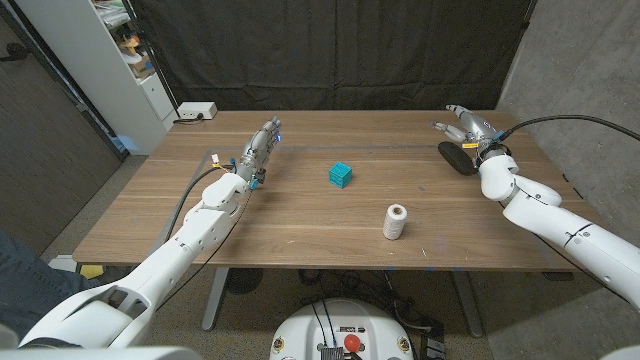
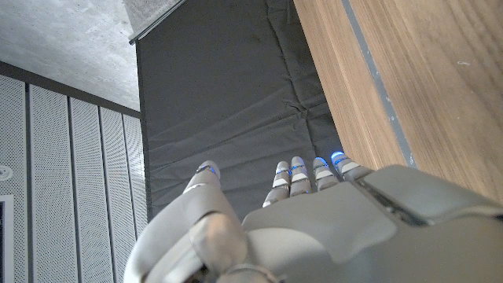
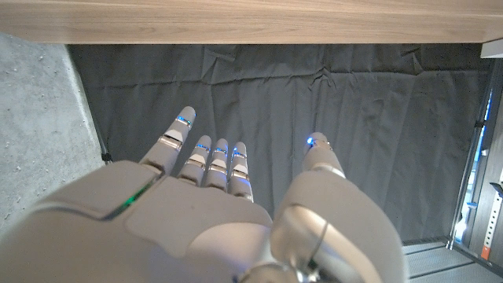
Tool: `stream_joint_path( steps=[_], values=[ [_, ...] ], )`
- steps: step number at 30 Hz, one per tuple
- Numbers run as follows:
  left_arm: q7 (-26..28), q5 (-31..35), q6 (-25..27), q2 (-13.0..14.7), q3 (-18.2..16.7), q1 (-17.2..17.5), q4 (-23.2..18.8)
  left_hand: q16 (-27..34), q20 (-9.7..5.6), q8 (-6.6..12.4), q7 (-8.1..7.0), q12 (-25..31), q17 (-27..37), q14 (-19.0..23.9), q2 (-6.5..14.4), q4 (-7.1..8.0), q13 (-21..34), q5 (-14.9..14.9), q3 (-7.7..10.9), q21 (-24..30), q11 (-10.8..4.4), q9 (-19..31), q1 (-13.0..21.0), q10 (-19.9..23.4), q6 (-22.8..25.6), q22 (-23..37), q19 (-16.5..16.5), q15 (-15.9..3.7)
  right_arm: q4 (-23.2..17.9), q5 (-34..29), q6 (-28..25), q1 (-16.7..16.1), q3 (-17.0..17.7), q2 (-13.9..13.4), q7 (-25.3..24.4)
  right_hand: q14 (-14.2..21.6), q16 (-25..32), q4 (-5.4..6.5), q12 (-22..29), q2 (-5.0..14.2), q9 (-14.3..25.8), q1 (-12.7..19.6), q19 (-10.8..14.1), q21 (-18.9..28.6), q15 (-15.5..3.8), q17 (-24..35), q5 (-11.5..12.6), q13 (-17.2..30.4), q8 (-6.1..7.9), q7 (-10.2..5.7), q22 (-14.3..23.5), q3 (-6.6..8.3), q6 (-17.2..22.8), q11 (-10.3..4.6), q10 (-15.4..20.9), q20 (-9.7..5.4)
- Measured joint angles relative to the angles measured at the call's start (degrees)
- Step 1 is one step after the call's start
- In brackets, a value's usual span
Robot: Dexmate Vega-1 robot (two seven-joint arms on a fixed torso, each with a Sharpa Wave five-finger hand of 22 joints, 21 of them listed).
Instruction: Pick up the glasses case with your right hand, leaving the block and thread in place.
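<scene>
Glasses case (image 1: 455, 158): a dark, elongated case lying on the wooden table (image 1: 300, 220), well to the right of the teal block, near the table's right edge and toward its far side.
Right hand (image 1: 470, 130): sits just beyond the glasses case, on its far side, above the tabletop; its fingers are spread apart and hold nothing. No fingertip touches the case. In the right wrist view the hand (image 3: 236, 212) shows its palm, fingers extended and apart, against the black curtain (image 3: 314, 94).
Block (image 1: 340, 175): a small teal cube standing alone around the table's middle, well apart from the case.
Thread (image 1: 395, 221): 1 white spool standing upright, nearer the robot than the block and slightly to its right, apart from it.
Left hand (image 1: 260, 150): well to the left of the block, fingers stretched out and close together, holding nothing; it appears to stand on its edge. The left wrist view shows its palm (image 2: 314, 228) beside the table's wood.
White box (image 1: 195, 111): at the table's far left corner, well away from the block.
</scene>
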Motion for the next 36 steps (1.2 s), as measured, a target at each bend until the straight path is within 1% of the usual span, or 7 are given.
stream_joint_path(
  steps=[2,8,11,18,29,30,36],
  values=[
    [0.02,-0.01,0.00,0.01,-0.01,0.06,-0.06,0.00,0.00,0.00,0.00,0.00,0.00,0.00,0.00,-0.06,0.00,0.00,-0.06,0.00,0.00,0.00,0.00,0.00,0.00,0.00,0.00,0.00,-0.18,-0.18,-0.80,0.00,-0.10,0.00,0.00,-0.01,0.00,0.00,0.00,-0.26,0.00,0.26,-0.11,0.00,0.03,0.00,0.00,0.00,0.00,0.00,0.00,0.00,0.00,0.31,-0.31,0.33],
    [0.15,-0.01,0.00,0.11,-0.04,0.32,-0.48,0.00,0.00,0.00,0.00,0.00,0.00,0.00,0.00,-0.21,0.00,0.00,0.09,0.00,0.00,0.00,0.00,0.00,0.00,0.00,0.00,0.00,-0.78,-0.95,-2.98,0.02,-0.61,-0.14,-0.01,-0.31,0.00,-0.07,0.00,-1.38,0.00,0.77,-0.53,0.00,0.72,0.01,0.45,0.00,0.00,-0.63,0.00,-0.07,-0.63,0.31,-0.30,1.14],
    [0.25,-0.01,0.00,0.19,-0.06,0.47,-0.66,0.00,0.00,0.00,0.00,0.00,0.00,0.00,0.00,-0.31,0.00,0.00,0.19,0.00,0.00,0.00,0.00,0.00,0.00,0.00,0.00,0.00,-1.03,-1.33,-3.71,0.14,-0.86,-0.31,0.00,-0.31,0.00,-0.23,0.00,-1.38,0.00,0.77,-0.72,0.00,0.72,0.01,0.81,0.00,0.00,-0.71,0.00,-0.23,-0.71,0.62,-0.62,1.33],
    [0.57,-0.01,0.01,0.48,-0.24,1.02,-1.35,0.00,0.20,0.00,0.00,0.00,0.00,0.00,0.00,-0.31,0.00,0.00,0.19,0.00,0.00,0.00,0.00,0.00,0.00,0.00,-0.21,0.00,-1.50,-2.39,-5.80,0.61,-1.64,-0.67,0.57,-0.43,0.00,-0.23,0.00,-1.97,0.00,1.37,-0.93,0.00,0.82,0.01,0.88,0.00,0.00,-0.71,0.13,-0.23,-0.71,0.62,-0.62,1.95],
    [1.25,-0.01,0.02,0.82,-0.46,1.61,-2.21,0.00,0.53,0.00,0.00,0.00,0.00,0.00,0.00,-0.30,0.00,0.00,0.19,0.00,0.00,0.00,0.00,0.00,-0.01,0.00,0.12,0.00,-1.67,-3.25,-7.16,1.30,-2.71,-0.89,0.94,-0.52,0.00,-0.23,0.00,-2.26,0.00,1.66,-0.93,0.00,0.91,0.01,1.33,0.00,0.00,-1.03,0.13,-0.23,-1.02,0.62,-0.61,1.95],
    [1.34,-0.02,0.03,1.22,-0.71,2.25,-3.16,0.00,0.53,0.00,0.00,0.00,0.00,0.00,0.00,-0.30,0.00,0.00,0.19,0.00,0.00,0.00,0.00,0.00,-0.01,0.00,0.12,0.00,-1.67,-3.87,-8.20,1.36,-2.81,-0.89,1.16,-0.52,0.00,-0.23,0.00,-2.29,0.00,1.69,-0.93,0.00,0.91,0.01,1.33,0.00,0.00,-1.03,0.12,-0.23,-1.02,0.62,-0.61,1.95],
    [1.67,-0.02,0.20,1.51,-0.88,2.70,-3.79,0.00,0.52,0.00,0.00,0.00,0.00,0.00,0.00,-0.30,0.00,0.00,0.19,0.00,0.01,0.00,0.00,-0.01,-0.01,0.00,0.12,0.00,-1.58,-4.28,-9.30,1.80,-3.40,-0.88,1.48,-0.52,0.00,-0.23,0.00,-2.56,0.00,1.96,-0.93,0.00,0.91,0.01,1.77,0.00,0.00,-1.02,0.12,-0.23,-1.02,0.62,-0.61,1.95]
  ],
)
